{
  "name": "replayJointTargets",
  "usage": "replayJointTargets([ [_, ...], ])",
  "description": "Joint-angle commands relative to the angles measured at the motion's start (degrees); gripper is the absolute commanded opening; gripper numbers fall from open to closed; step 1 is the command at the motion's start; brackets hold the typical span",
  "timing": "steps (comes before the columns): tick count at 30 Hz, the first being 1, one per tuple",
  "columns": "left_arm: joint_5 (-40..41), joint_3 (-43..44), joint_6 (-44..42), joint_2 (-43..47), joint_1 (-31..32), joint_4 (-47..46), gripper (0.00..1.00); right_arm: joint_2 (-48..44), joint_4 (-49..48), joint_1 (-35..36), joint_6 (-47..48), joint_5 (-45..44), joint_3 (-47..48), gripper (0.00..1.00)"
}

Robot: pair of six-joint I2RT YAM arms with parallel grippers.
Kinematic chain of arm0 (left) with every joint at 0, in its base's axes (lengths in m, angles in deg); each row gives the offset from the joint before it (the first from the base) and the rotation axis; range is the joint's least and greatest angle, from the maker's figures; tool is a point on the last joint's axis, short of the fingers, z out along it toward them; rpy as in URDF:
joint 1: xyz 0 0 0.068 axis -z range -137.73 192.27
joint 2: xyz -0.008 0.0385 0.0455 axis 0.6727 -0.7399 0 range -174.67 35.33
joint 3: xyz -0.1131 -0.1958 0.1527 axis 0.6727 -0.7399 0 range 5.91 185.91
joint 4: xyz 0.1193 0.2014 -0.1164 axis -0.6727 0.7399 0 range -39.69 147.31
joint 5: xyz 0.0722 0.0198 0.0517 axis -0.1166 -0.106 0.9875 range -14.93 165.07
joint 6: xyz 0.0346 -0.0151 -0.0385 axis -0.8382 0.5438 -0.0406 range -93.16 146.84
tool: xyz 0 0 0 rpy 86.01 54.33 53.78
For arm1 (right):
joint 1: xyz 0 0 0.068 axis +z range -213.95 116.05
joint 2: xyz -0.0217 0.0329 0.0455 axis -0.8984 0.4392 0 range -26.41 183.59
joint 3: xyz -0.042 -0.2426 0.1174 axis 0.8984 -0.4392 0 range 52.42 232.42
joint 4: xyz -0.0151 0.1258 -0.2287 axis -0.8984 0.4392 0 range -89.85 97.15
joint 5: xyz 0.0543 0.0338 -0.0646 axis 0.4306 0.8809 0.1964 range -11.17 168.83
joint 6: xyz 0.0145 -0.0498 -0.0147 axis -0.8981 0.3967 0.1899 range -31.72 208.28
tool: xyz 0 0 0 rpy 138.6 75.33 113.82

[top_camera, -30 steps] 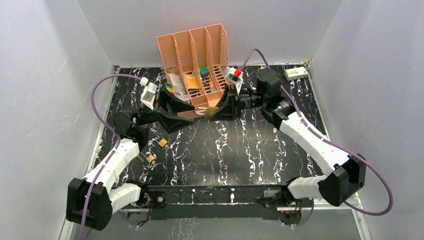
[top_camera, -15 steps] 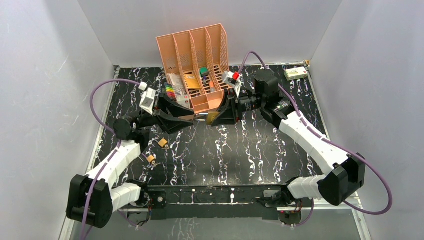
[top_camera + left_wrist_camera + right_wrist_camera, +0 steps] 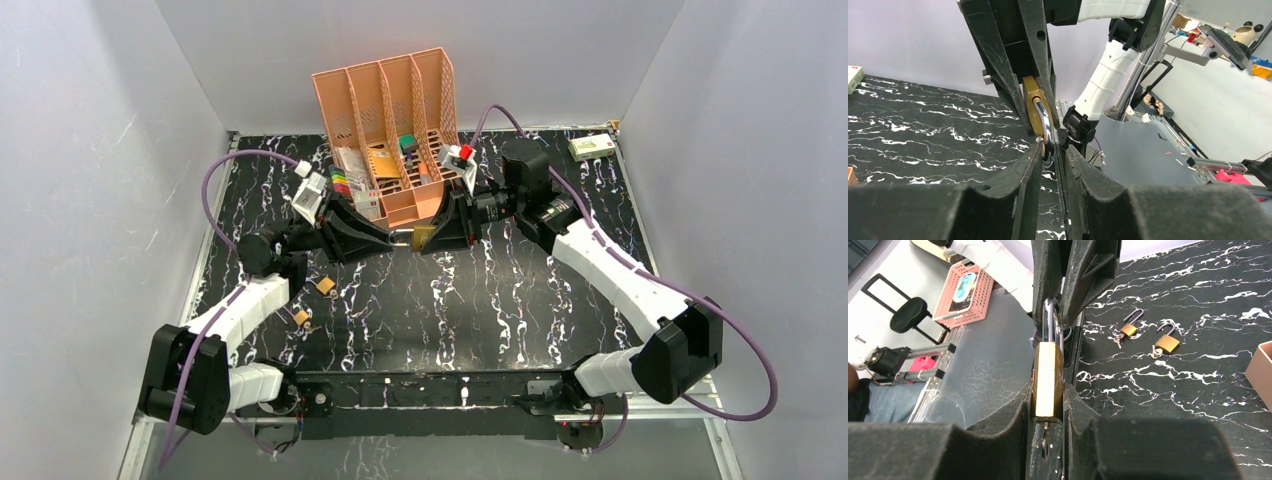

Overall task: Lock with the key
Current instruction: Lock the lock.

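Observation:
A brass padlock [image 3: 1048,380] is gripped upright between my right gripper's [image 3: 1048,388] fingers. A thin metal key [image 3: 1045,442] hangs from its base, inside the jaws. Its silver shackle [image 3: 1050,320] points at my left gripper, whose fingers close on it from the other side. In the left wrist view the shackle [image 3: 1043,120] and brass body [image 3: 1031,102] sit just past my left gripper [image 3: 1054,147], jaws nearly together. From above, the left gripper [image 3: 388,240] and the right gripper [image 3: 432,238] meet at the padlock [image 3: 420,238], above the table in front of the organiser.
A peach file organiser [image 3: 390,110] with small items stands right behind the grippers. Two small brass padlocks [image 3: 325,286] [image 3: 301,318] lie on the black marbled table at left, and they also show in the right wrist view [image 3: 1167,343] [image 3: 1129,329]. A white box [image 3: 592,147] sits at back right.
The left gripper's fingers have drawn closer together around the padlock's shackle. The left wrist has moved only slightly.

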Motion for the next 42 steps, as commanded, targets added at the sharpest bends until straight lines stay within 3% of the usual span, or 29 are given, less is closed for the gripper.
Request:
replayJointTargets([
  [1, -1.1, 2.1, 1.0, 0.9, 0.3, -9.1, 0.24, 0.0, -3.1, -0.2, 0.1, 2.1, 3.8, 0.00],
  [6, -1.9, 2.4, 1.5, 0.8, 0.7, -9.3, 0.22, 0.1, -3.4, -0.2, 0.1, 2.2, 3.4, 0.00],
  [11, -2.5, 2.2, 1.5, 1.2, 1.1, -9.4, 0.00, 0.4, -2.8, -0.2, 0.3, 2.3, 3.6, 0.00],
  [22, -1.3, 2.5, 2.2, 0.0, 3.0, -9.4, 0.00, 2.0, 2.7, -0.2, 5.6, 1.8, 5.9, 0.00],
  [42, -0.8, 3.4, 0.1, -6.0, 6.7, -9.4, 0.00, 2.1, -6.5, 0.5, 1.6, 0.1, 4.1, 0.00],
])
